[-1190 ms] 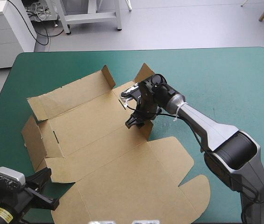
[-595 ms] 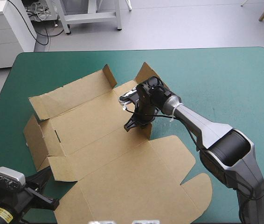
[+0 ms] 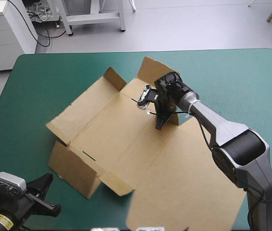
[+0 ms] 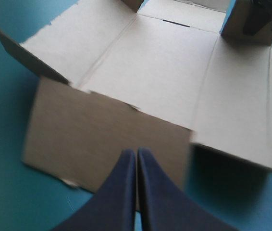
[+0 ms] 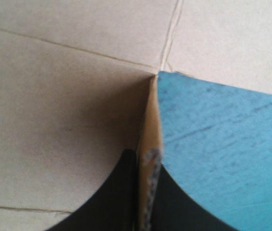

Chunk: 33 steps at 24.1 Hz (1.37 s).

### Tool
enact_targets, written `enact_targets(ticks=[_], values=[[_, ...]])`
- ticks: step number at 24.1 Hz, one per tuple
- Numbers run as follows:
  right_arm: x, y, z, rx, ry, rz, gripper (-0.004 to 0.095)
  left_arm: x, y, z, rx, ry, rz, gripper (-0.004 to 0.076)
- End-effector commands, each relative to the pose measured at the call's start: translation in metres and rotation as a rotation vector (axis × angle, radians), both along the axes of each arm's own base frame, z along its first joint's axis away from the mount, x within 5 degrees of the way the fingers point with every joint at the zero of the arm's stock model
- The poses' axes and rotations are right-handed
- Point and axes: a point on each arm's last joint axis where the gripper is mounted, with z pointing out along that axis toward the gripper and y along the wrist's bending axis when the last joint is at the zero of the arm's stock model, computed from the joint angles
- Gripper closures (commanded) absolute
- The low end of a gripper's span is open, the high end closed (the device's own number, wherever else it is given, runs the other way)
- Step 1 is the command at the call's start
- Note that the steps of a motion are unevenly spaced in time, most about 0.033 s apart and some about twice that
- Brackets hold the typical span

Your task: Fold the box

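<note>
While askew, box (image 3: 126, 130) lengthwise toward near-right

the box (image 3: 121, 130) is matt brown board, creased and rough at its cut edges (paper-like), the teal-green cover (image 3: 232, 77) matt and faintly grainy, the black fingers (image 4: 119, 197) of the left gripper (image 4: 136, 152) smooth.

There is one brown box (image 3: 126, 139), a single cut sheet, on one desk (image 3: 222, 72) with a teal-green cover. Two pincers are in sight, each with two black fingers (image 4: 121, 192), so four fingers in all. The right pincer (image 3: 160, 126) has one raised wall of the box pinched between its pair. The left pincer (image 4: 136, 153) has its pair pressed together around nothing, and the one box lies just ahead of it.
</note>
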Motion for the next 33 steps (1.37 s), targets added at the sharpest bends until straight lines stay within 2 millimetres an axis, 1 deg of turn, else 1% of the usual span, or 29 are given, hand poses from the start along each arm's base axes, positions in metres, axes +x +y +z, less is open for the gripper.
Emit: enact_targets(ticks=[1,4,6,7,8,11,12,13,15,18,19,21,25,33], values=[[0.005,-0.022,0.035,-0.047,-0.089,0.138,0.0929,0.002,-0.001,0.013,-0.038,-0.075,-0.005,0.0731],[0.007,-0.026,0.035,-0.072,-0.091,0.210,0.0930,0.002,-0.002,0.013,-0.041,-0.074,-0.006,0.0731],[0.005,-0.022,0.034,-0.057,-0.086,0.269,0.0930,0.002,-0.002,0.013,-0.041,-0.074,-0.006,0.0731],[0.004,-0.015,0.035,-0.015,-0.093,0.289,0.0930,0.002,-0.002,0.013,-0.041,-0.074,-0.006,0.0731],[0.003,-0.013,0.035,0.000,-0.093,0.295,0.0930,0.002,-0.002,0.013,-0.041,-0.074,-0.006,0.0731],[-0.001,0.003,0.037,0.048,-0.128,0.343,0.0930,0.002,-0.002,0.013,-0.041,-0.074,-0.006,0.0731],[-0.004,0.016,0.039,0.071,-0.169,0.369,0.0930,0.002,-0.002,0.013,-0.041,-0.074,-0.006,0.0731],[-0.005,0.021,0.040,0.080,-0.186,0.385,0.0930,0.002,-0.002,0.013,-0.041,-0.074,-0.006,0.0731],[-0.016,0.043,0.041,0.088,-0.225,0.472,0.0930,0.002,-0.002,0.013,-0.051,-0.070,-0.002,0.0731],[-0.027,0.060,0.042,0.085,-0.242,0.548,0.0930,0.002,-0.002,0.013,-0.047,-0.072,-0.004,0.0731],[-0.027,0.062,0.043,0.082,-0.256,0.572,0.0930,0.002,-0.002,0.013,-0.047,-0.072,-0.004,0.0731],[-0.024,0.063,0.042,0.092,-0.287,0.566,0.0930,0.002,-0.002,0.013,-0.050,-0.071,-0.002,0.0731],[-0.016,0.060,0.041,0.061,-0.334,0.553,0.0930,0.002,-0.002,0.013,-0.050,-0.071,-0.002,0.0731],[-0.013,0.059,0.031,0.052,-0.295,0.531,0.0928,0.002,-0.002,0.013,-0.048,-0.072,-0.004,0.0731]])
